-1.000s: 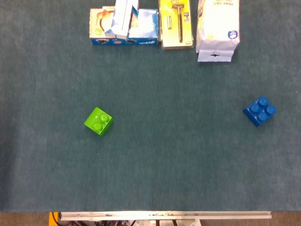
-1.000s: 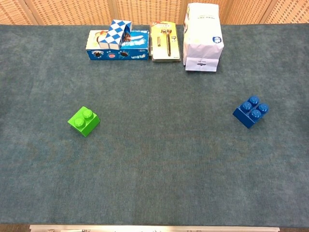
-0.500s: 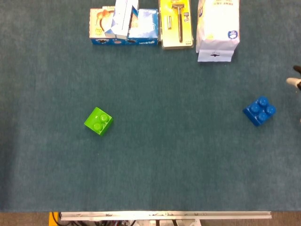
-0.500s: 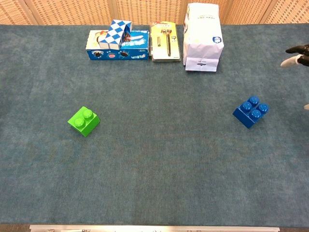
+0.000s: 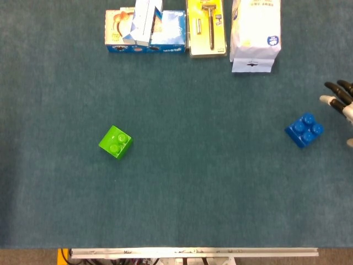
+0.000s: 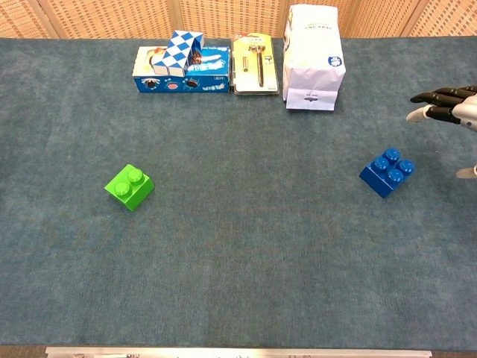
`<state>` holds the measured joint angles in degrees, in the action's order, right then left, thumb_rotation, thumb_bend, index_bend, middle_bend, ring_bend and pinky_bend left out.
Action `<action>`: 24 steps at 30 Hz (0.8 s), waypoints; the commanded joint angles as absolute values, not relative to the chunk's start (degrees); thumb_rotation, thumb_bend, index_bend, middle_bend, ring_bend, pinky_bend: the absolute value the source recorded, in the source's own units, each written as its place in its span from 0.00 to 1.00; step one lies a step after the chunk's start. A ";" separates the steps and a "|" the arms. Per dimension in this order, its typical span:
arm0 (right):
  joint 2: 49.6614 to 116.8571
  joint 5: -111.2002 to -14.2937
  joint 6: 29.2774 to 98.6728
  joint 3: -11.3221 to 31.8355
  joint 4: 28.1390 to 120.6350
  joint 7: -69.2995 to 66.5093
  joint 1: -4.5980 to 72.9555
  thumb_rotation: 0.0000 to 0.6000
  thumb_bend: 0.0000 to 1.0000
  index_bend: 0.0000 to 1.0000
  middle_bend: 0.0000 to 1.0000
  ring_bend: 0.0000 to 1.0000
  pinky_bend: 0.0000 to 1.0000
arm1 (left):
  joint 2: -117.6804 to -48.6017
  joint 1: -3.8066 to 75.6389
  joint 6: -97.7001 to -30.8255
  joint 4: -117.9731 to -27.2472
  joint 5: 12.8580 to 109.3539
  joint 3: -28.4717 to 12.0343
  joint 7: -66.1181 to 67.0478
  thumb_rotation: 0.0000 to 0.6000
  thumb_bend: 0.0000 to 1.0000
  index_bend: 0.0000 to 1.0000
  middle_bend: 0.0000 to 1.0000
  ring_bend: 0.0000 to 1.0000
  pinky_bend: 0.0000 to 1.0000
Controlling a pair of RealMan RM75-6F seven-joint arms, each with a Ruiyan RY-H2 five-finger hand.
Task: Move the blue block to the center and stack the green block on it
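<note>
The blue block [image 5: 304, 130] [image 6: 387, 172] lies on the teal mat at the right side. Far off at the left lies the green block [image 5: 115, 142] [image 6: 129, 186]. My right hand [image 5: 342, 107] [image 6: 450, 112] reaches in from the right edge, fingers spread and empty, just right of and slightly beyond the blue block, not touching it. Only its fingers, thumb and part of the back of the hand show. My left hand appears in neither view.
Along the far edge stand a blue tissue box [image 6: 182, 71] with a checkered item on top, a yellow razor pack [image 6: 255, 66] and a white bag [image 6: 313, 58]. The mat's front edge meets a metal rail [image 5: 193, 253].
My right hand has come further in from the right edge toward the blue block; a second ago it was out of sight. Both blocks stay put.
</note>
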<state>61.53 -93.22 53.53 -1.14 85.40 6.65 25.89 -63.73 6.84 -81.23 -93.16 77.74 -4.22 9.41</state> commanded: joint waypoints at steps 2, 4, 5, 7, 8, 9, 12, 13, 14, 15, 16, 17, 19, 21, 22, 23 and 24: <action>62.77 -92.34 52.56 -1.03 84.41 7.19 26.74 1.00 0.00 0.17 0.02 0.00 0.15 | -63.74 6.86 -81.20 -93.18 77.69 -4.25 9.45 1.00 0.39 0.35 0.32 0.21 0.34; 63.57 -92.10 52.09 -1.01 83.82 7.13 27.26 1.00 0.00 0.17 0.01 0.00 0.15 | -63.75 6.88 -81.11 -93.18 77.57 -4.25 9.56 1.00 0.39 0.35 0.32 0.21 0.34; 63.93 -92.04 51.89 -1.03 83.58 7.05 27.49 1.00 0.00 0.17 0.01 0.00 0.15 | -63.75 6.89 -81.08 -93.20 77.54 -4.25 9.59 1.00 0.39 0.35 0.32 0.21 0.34; 64.73 -92.02 51.55 -1.08 83.05 6.99 27.98 1.00 0.00 0.17 0.01 0.00 0.15 | -63.70 6.89 -81.05 -93.26 77.53 -4.24 9.53 1.00 0.39 0.35 0.32 0.21 0.34; 65.04 -92.05 51.44 -1.13 82.89 6.93 28.18 1.00 0.00 0.17 0.01 0.00 0.15 | -63.69 6.87 -81.10 -93.27 77.55 -4.25 9.53 1.00 0.39 0.35 0.32 0.21 0.34; 65.43 -92.15 51.35 -1.21 82.77 6.79 28.43 1.00 0.00 0.17 0.01 0.00 0.15 | -63.67 6.85 -81.15 -93.30 77.55 -4.26 9.48 1.00 0.39 0.35 0.32 0.21 0.34; 66.31 -92.55 51.23 -1.50 82.47 6.56 29.00 1.00 0.00 0.17 0.01 0.00 0.15 | -63.56 6.80 -81.23 -93.38 77.56 -4.27 9.39 1.00 0.39 0.35 0.32 0.21 0.34; 66.56 -92.66 51.21 -1.61 82.39 6.52 29.13 1.00 0.00 0.17 0.01 0.00 0.14 | -63.52 6.78 -81.25 -93.42 77.57 -4.27 9.33 1.00 0.39 0.35 0.32 0.21 0.34; 66.85 -92.77 51.23 -1.73 82.27 6.45 29.23 1.00 0.00 0.17 0.01 0.00 0.13 | -63.48 6.77 -81.25 -93.45 77.58 -4.26 9.26 1.00 0.39 0.35 0.32 0.21 0.34; 67.27 -92.87 51.22 -1.88 82.03 6.30 29.36 1.00 0.00 0.17 0.01 0.00 0.12 | -63.43 6.75 -81.27 -93.48 77.59 -4.26 9.21 1.00 0.39 0.35 0.32 0.21 0.34; 67.59 -92.92 51.18 -1.99 81.79 6.16 29.47 1.00 0.00 0.17 0.01 0.00 0.11 | -63.39 6.74 -81.29 -93.50 77.59 -4.26 9.20 1.00 0.39 0.35 0.32 0.21 0.34; 67.92 -92.95 51.13 -2.10 81.53 6.00 29.57 1.00 0.00 0.17 0.01 0.00 0.11 | -63.38 6.72 -81.30 -93.52 77.61 -4.26 9.16 1.00 0.39 0.35 0.32 0.21 0.34; 68.70 -92.90 50.89 -2.35 80.80 5.54 29.81 1.00 0.00 0.17 0.01 0.00 0.10 | -63.29 6.69 -81.37 -93.61 77.64 -4.26 9.08 1.00 0.39 0.35 0.32 0.21 0.34; 69.41 -92.85 50.60 -2.57 80.04 5.07 30.09 1.00 0.00 0.17 0.01 0.00 0.09 | -63.24 6.65 -81.40 -93.66 77.65 -4.25 9.03 1.00 0.39 0.35 0.32 0.21 0.34; 69.72 -92.83 50.52 -2.63 79.69 4.90 30.21 1.00 0.00 0.17 0.01 0.00 0.09 | -63.23 6.66 -81.36 -93.67 77.64 -4.24 9.00 1.00 0.39 0.35 0.32 0.21 0.34; 70.03 -92.80 50.44 -2.70 79.37 4.71 30.33 1.00 0.00 0.17 0.01 0.00 0.09 | -63.21 6.66 -81.35 -93.67 77.63 -4.23 9.01 1.00 0.39 0.35 0.32 0.21 0.35; 70.41 -92.80 50.34 -2.77 78.94 4.45 30.50 1.00 0.00 0.17 0.01 0.00 0.09 | -63.19 6.65 -81.33 -93.70 77.64 -4.21 9.01 1.00 0.39 0.35 0.32 0.21 0.35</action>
<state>70.17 -92.82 50.46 -2.67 79.18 4.66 30.34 -63.19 6.65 -81.33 -93.71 77.64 -4.22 9.01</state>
